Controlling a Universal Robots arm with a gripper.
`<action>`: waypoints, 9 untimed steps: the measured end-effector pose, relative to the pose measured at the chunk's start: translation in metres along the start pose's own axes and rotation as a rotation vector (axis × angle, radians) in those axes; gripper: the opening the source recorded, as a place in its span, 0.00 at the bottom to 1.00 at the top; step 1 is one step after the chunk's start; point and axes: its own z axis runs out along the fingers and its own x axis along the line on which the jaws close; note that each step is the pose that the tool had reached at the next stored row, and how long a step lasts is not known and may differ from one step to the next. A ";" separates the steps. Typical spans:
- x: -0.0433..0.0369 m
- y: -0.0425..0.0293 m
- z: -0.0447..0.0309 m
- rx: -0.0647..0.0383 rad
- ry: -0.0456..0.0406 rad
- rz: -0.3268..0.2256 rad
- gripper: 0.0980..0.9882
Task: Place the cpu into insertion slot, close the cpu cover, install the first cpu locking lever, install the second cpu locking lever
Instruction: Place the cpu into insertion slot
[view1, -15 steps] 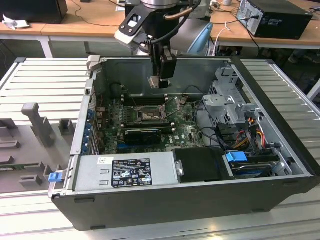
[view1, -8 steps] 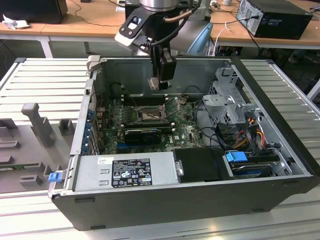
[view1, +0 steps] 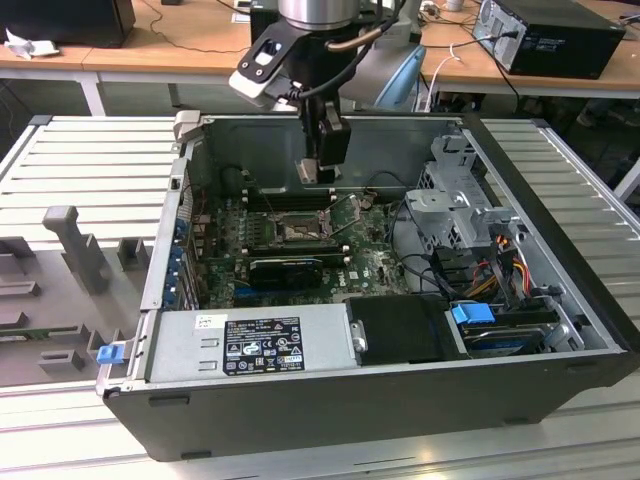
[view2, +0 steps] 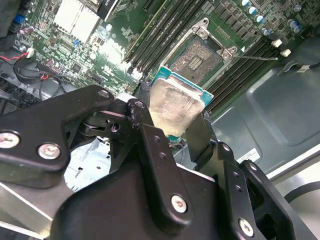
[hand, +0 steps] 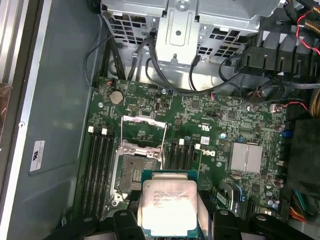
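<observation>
The gripper (view2: 171, 119) is clamped on the cpu (view2: 176, 100) by two opposite edges, holding it above the motherboard (hand: 215, 125), near the bare insertion slot (hand: 136, 172). The chip is probably light, stiff and smooth, with a delicate underside, so edges are the safest hold.

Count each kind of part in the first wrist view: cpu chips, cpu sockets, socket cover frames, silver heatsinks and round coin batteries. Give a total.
cpu: 1, gripped by the gripper
insertion slot: 1, with no chip in it
cpu cover: 1, swung open
silver heatsink: 1
coin battery: 1
Total: 5
</observation>
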 end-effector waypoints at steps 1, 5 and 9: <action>0.0000 0.0000 0.0003 0.000 -0.0007 0.007 0.48; -0.0001 -0.0003 0.0032 0.000 -0.0033 0.039 0.48; -0.0001 -0.0007 0.0097 -0.001 -0.0049 0.058 0.48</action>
